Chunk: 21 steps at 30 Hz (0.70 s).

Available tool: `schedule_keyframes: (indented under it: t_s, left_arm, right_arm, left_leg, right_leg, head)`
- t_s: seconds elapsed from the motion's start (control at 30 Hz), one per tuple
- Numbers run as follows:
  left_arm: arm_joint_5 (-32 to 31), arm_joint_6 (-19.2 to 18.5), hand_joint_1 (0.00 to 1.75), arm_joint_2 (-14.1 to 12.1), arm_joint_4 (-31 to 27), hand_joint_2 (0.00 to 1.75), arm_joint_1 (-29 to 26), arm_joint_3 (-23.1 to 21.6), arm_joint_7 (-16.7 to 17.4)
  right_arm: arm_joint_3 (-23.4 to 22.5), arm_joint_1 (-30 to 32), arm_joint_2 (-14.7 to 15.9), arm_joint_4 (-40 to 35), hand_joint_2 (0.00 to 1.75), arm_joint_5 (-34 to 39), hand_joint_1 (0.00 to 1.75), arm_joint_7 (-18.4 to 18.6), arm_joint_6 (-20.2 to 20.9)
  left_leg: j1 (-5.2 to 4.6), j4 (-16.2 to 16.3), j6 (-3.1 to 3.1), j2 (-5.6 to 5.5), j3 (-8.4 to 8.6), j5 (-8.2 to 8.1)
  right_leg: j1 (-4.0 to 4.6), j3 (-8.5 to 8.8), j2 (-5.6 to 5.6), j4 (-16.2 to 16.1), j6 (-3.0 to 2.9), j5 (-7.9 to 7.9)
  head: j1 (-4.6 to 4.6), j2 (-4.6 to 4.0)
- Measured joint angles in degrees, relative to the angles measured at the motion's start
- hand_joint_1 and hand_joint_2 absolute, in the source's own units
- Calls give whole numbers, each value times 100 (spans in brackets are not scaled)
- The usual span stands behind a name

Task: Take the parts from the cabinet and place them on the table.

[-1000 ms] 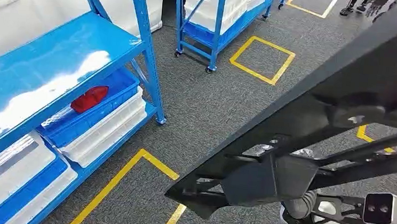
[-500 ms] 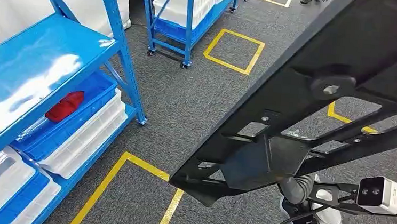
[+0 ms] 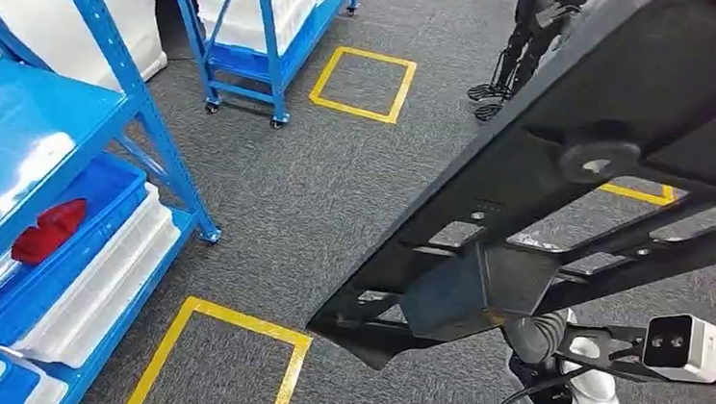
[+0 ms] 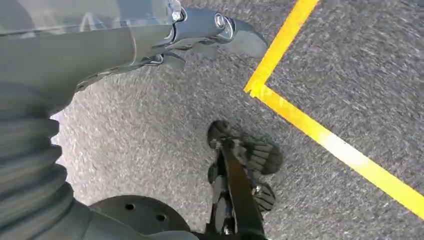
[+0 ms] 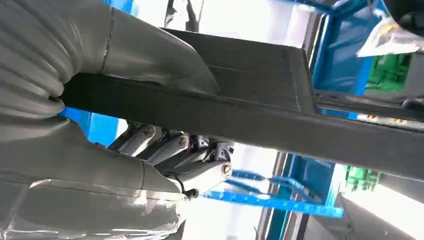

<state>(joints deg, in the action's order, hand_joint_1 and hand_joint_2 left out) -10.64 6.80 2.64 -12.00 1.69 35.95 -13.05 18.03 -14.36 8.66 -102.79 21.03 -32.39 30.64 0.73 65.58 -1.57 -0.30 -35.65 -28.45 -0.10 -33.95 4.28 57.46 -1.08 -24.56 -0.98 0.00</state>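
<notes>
The left hand (image 4: 165, 30) hangs over grey carpet (image 4: 150, 125), its thumb and darker fingers (image 4: 235, 35) extended with nothing between them, so it is open and holds nothing. Beyond its fingertips, yellow floor tape (image 4: 310, 130) makes a corner on the carpet.

In the head view, to the left of the held part, a blue rack (image 3: 72, 112) carries a blue bin (image 3: 72, 228) with a red piece (image 3: 48, 229) lying in it; a second blue rack (image 3: 253, 20) on casters stands farther off, with a yellow taped square (image 3: 361, 85) on the floor beside it.

The right hand (image 5: 150, 125) grips the black part (image 3: 567, 190): in its wrist view the thumb lies across one face of the flat panel and the fingers (image 5: 175, 150) curl against the opposite face, clamping the panel's edge between them. The black part is a long flat panel with cut-out openings and a round boss. Its long axis runs diagonally in the head view, from a pointed lower end just left of the hand up and away to the upper right, where it passes out of the picture. It is held in the air above the carpet, well apart from the racks. The wrist camera (image 3: 682, 347) sits just right of the grip.
</notes>
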Motion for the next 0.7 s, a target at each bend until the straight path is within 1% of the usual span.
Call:
schedule_keyframes:
  t_s: [0.03,0.07,0.1,0.13,0.17,0.2,0.23,0.27,0.3,0.33,0.37,0.4,0.43,0.47,0.5,0.53,0.57,0.6,0.7]
  left_arm:
    - [0,0,0,0,0,175,-2,7,4]
    - [0,0,0,2,2,175,-7,15,15]
    - [0,0,0,4,2,175,-1,15,17]
    - [0,-2,0,4,2,175,13,15,20]
    - [-4,-9,0,4,2,175,18,15,17]
    - [-9,-15,0,4,2,175,25,15,9]
    - [-15,-35,0,9,2,175,32,15,0]
    - [-17,-55,0,9,2,175,24,15,-20]
    - [-17,-68,0,9,2,175,15,17,-35]
    - [-18,-83,0,11,2,175,7,20,-50]
    - [-24,-96,0,11,2,175,-1,20,-72]
    - [-31,-112,0,11,2,175,-8,22,-83]
    - [-44,-125,0,13,2,175,-7,20,-87]
    - [-59,-131,0,20,2,175,2,22,-96]
    - [-63,-138,0,26,2,175,19,22,-112]
    - [-63,-140,0,44,2,175,34,22,-129]
    - [-66,-142,0,48,2,175,45,24,-144]
    - [-72,-142,0,59,2,175,42,24,-149]
    - [-83,-142,0,89,2,175,86,26,-136]
  right_arm:
    - [0,0,-6,0,175,0,175,4,-20]
    - [0,-2,-11,0,175,2,175,7,-24]
    - [4,3,-13,0,175,-2,175,26,-26]
    - [11,14,-13,-2,175,-2,175,26,-28]
    - [13,42,-11,-2,175,-7,175,24,-44]
    - [13,82,-11,-9,175,-29,175,4,-74]
    - [11,142,-7,-22,175,-64,175,-29,-109]
    - [13,192,-4,-57,175,-98,175,-68,-133]
    - [24,227,-7,-74,175,-131,175,-92,-140]
    - [33,264,-4,-90,175,-168,175,-112,-166]
    - [42,317,-4,-96,175,-201,175,-116,-210]
    - [48,348,-4,-112,175,-210,175,-100,-247]
    - [52,360,-4,-125,175,-210,175,-54,-297]
    - [57,339,-2,-133,175,-194,175,26,-348]
    - [61,293,0,-133,175,-144,175,101,-374]
    - [66,226,4,-133,175,-89,175,162,-404]
    - [68,146,4,-133,175,-37,175,206,-433]
    - [72,67,4,-136,175,-11,175,255,-446]
    - [70,-92,11,-133,175,22,175,345,-509]
  left_leg:
    - [29,-480,-7,-177,213,223]
    - [46,-680,-4,-406,292,130]
    - [48,-673,33,-366,283,146]
    - [20,-674,72,-299,282,146]
    - [-7,-675,117,-257,301,154]
    - [-3,-717,166,-193,320,184]
    - [25,-765,212,-100,341,216]
    - [18,-798,239,-56,358,225]
    - [1,-800,258,2,353,224]
    - [-15,-798,266,60,349,219]
    - [-31,-797,273,146,346,213]
    - [-38,-795,275,211,344,205]
    - [-46,-795,277,284,346,201]
    - [-53,-795,273,350,351,194]
    - [-60,-795,269,410,362,188]
    - [-67,-795,257,459,377,179]
    - [-77,-799,241,514,392,170]
    - [-86,-799,202,550,393,160]
    - [-70,-838,118,718,442,160]
  right_leg:
    - [-10,-8,64,35,29,-19]
    - [18,-50,126,96,70,-43]
    - [-4,-80,198,100,98,-29]
    - [-18,-95,234,85,137,-14]
    - [-39,-98,291,63,180,6]
    - [-39,-109,343,56,221,14]
    - [-56,-110,246,116,230,-28]
    - [-19,-214,-54,329,246,-191]
    - [-21,-406,-224,713,267,-412]
    - [-32,-627,-316,1171,282,-623]
    - [-44,-868,-362,1660,290,-795]
    - [-49,-956,-370,1832,290,-815]
    - [-53,-917,-377,1754,285,-716]
    - [-51,-733,-398,1406,269,-512]
    - [-41,-452,-458,892,240,-280]
    - [-13,-139,-602,342,198,-80]
    - [48,8,-860,32,129,-117]
    - [67,9,-827,2,113,-77]
    - [93,-17,-651,-9,52,-58]
  head:
    - [0,0]
    - [7,0]
    - [0,0]
    - [9,0]
    - [11,0]
    - [7,0]
    - [7,-2]
    - [-26,0]
    - [-48,0]
    - [-48,0]
    - [-48,0]
    - [-48,0]
    - [-52,0]
    - [-50,0]
    - [-52,0]
    - [-50,0]
    - [-48,0]
    - [-30,0]
    - [-37,0]
